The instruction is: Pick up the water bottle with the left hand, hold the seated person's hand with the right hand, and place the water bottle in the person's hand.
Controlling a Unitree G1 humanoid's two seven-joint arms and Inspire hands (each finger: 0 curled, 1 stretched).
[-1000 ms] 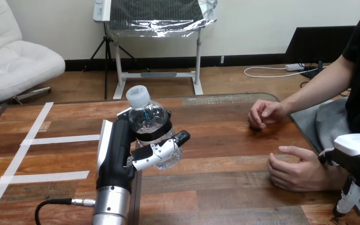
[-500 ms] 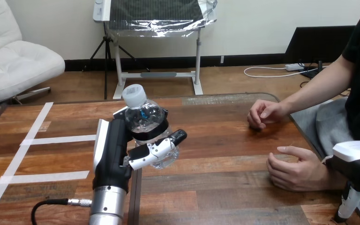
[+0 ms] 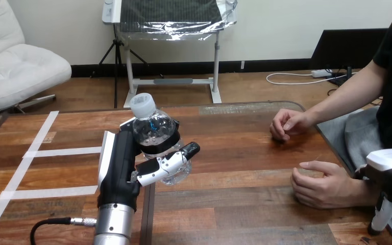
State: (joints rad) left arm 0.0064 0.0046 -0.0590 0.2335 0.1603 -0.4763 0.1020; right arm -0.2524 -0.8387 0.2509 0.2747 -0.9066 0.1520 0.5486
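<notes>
A clear water bottle (image 3: 155, 133) with a white cap stands upright above the table's middle left, tilted a little left. My left hand (image 3: 118, 168) is shut on it, thumb (image 3: 166, 164) across its lower front. The person's near hand (image 3: 320, 186) rests on the table at the right, loosely curled, with nothing in it. Their far hand (image 3: 285, 124) lies on the table further back. My right hand (image 3: 390, 171) is at the right edge, right beside the near hand's wrist; whether it grips the wrist is hidden.
White tape strips (image 3: 56, 151) cross the wooden table (image 3: 235, 204) at the left. A dark seam (image 3: 148, 214) runs between two tabletop boards below my left hand. Bare wood lies between the bottle and the person's near hand.
My left hand has carried the bottle slightly to the left. My right hand has shifted a little beside the person's wrist. The person's hands stay almost still.
</notes>
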